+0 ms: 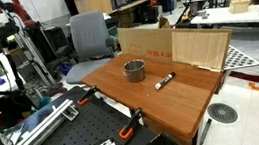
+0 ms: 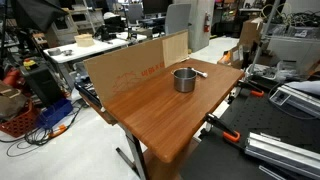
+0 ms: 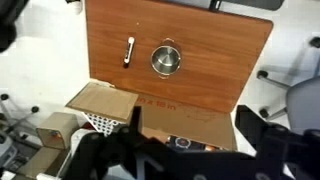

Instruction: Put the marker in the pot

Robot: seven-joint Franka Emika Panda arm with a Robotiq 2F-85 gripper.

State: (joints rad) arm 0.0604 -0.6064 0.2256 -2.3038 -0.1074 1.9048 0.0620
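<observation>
Toward the desk edge backed by cardboard, the marker (image 3: 128, 51) lay flat on the bare wood, just beside the pot (image 3: 165, 60) but not touching it, with a strip of desk (image 3: 220, 50) showing between them. It had free surface on every side, which I judged left room for jaws to come down across its slim body. In an exterior view the marker (image 1: 165, 80) pointed roughly past the pot (image 1: 133, 70) rather than at it, lighter end outward. The pot stood upright with its dark mouth facing up, so something held above it could simply be let go into it. The cardboard (image 1: 192, 46) stood on edge along that side of the desk, near both things yet clear of them, and did not look likely to hinder an approach from above. The tool (image 3: 190, 130) showed only in the wrist view, high up and over the cardboard edge, well apart from the marker. Its jaws were spread wide and held nothing. From that height the camera took in marker and pot together, which seemed the reason for the pose. The task looked not yet begun, and the marker's slimness suggested it might roll if nudged.
</observation>
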